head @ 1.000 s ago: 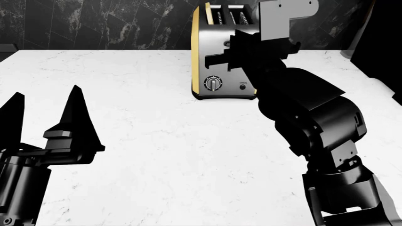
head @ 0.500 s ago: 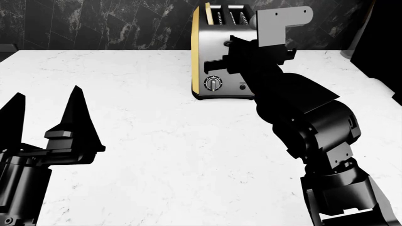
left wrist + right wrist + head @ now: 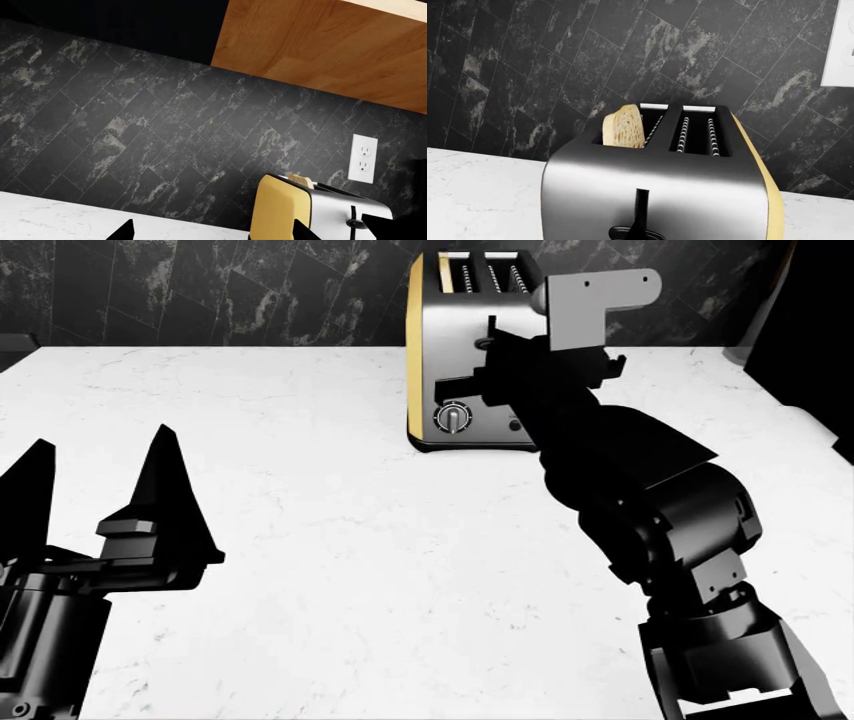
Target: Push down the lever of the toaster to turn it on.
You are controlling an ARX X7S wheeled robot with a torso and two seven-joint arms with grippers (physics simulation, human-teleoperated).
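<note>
The toaster (image 3: pixel 474 350) stands at the back of the tabletop (image 3: pixel 360 540), its stiff little lever (image 3: pixel 629 232) high on the silver front needs a firm downward push; left jaws apart, right jaws' state I cannot tell.

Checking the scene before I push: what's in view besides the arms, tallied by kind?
Toasters: 1, the toaster, with its lever on the front slot
Bread slices: 1, a slice standing in one toaster slot
Wall outlets: 1, a white outlet on the dark tiled wall
Total: 3
</note>
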